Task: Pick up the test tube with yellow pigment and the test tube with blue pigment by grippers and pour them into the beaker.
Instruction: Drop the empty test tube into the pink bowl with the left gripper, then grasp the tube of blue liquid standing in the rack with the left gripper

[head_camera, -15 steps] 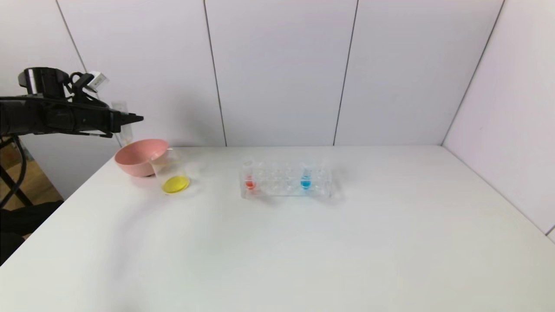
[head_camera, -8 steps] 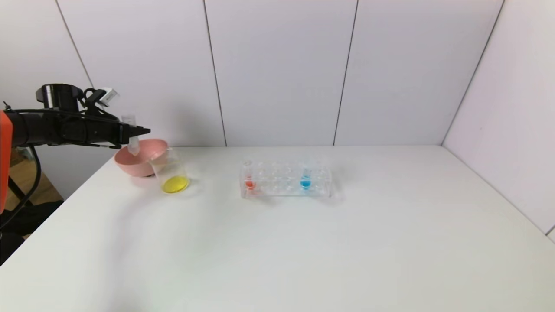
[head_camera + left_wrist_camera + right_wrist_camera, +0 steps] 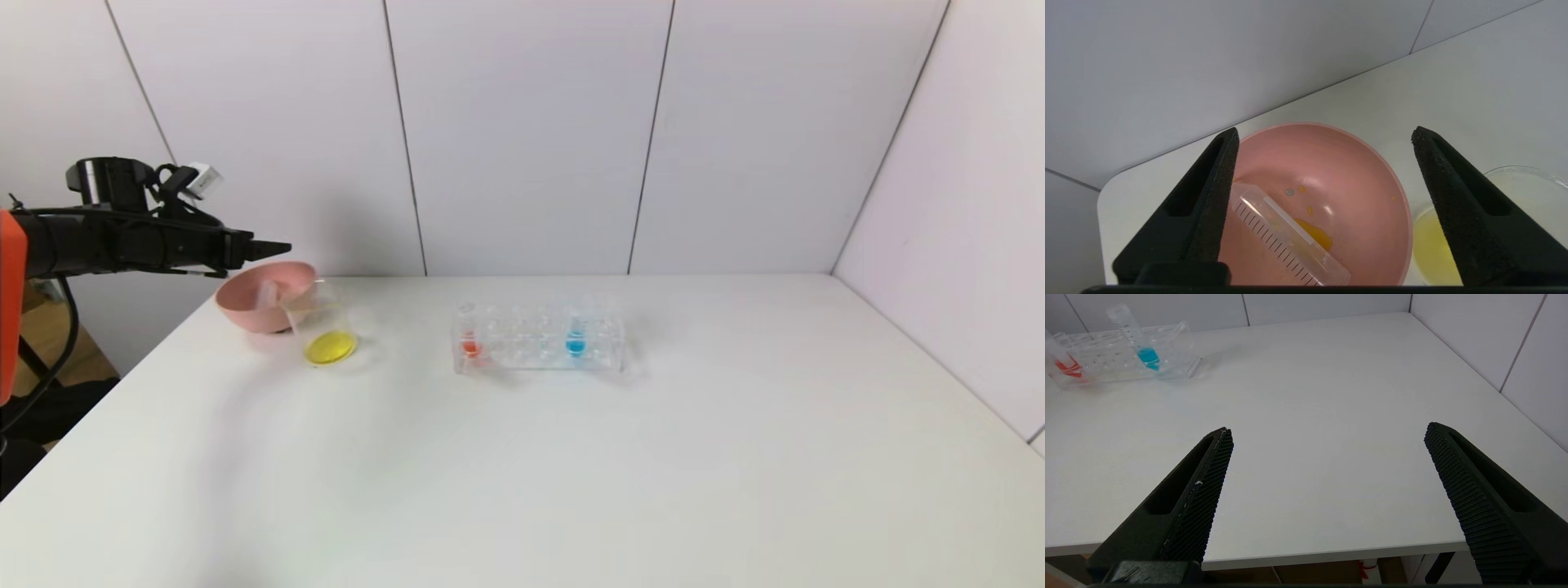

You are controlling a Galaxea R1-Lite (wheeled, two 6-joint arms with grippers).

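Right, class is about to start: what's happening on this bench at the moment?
The left tool hangs open above the pink bowl, where an emptied test tube lies. The beaker beside it holds yellow liquid. The test tube with blue pigment and a red one stand in the rack. The right tool is open, idle.

Head view high, frontal; wrist views low; tube rack [image 3: 539,339] shared.
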